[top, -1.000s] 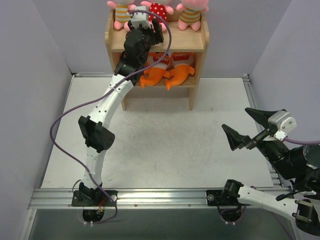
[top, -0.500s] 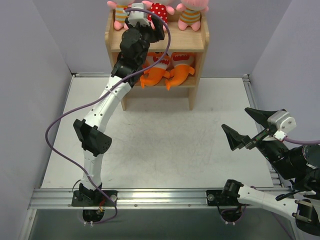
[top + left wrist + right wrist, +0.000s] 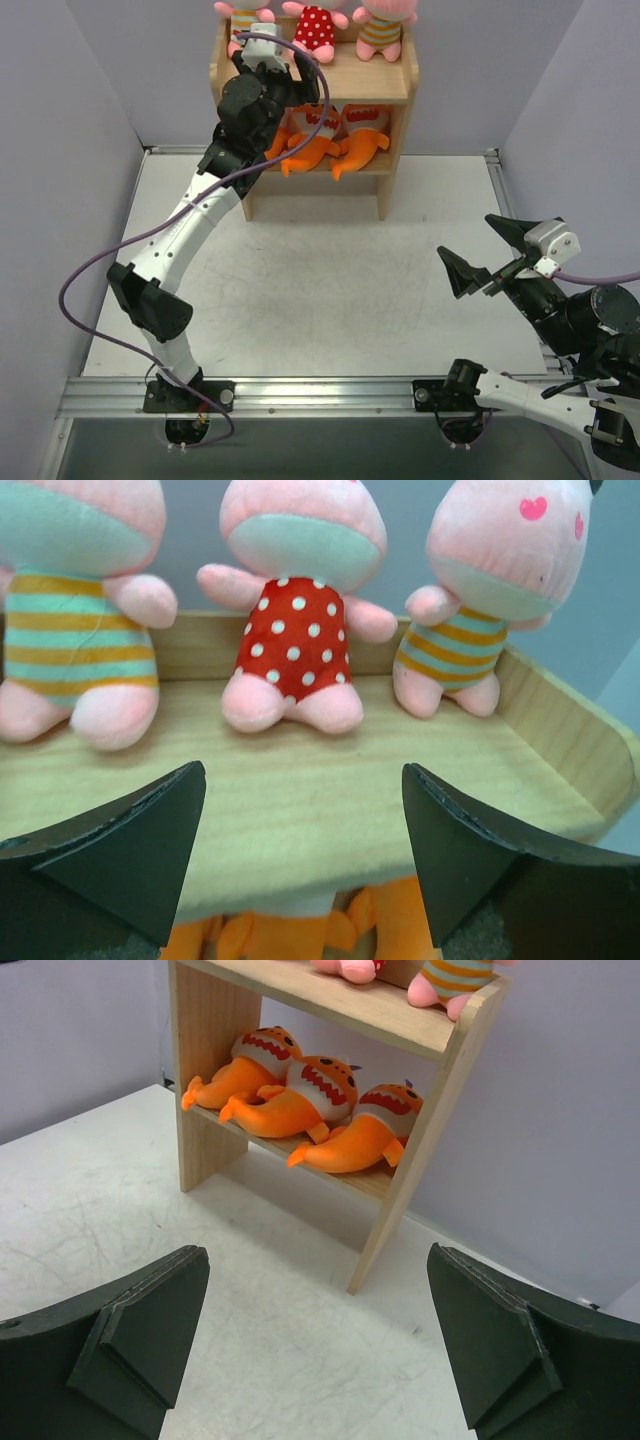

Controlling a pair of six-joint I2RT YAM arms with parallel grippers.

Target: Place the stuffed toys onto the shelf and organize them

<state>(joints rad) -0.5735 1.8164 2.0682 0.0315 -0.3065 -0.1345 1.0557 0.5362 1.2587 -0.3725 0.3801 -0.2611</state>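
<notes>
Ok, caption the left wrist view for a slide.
Open left gripper faces the shelf's top tier, where the polka-dot doll sits between two striped dolls.

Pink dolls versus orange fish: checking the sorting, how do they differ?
The pink dolls sit upright on the shelf's top tier; the orange fish toys lie on the tier below. Dolls wear stripes or polka dots; fish show white toothy mouths. Both are three in a row.

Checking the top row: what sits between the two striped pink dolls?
A pink plush doll in red polka-dot, clearest in the left wrist view.
</notes>
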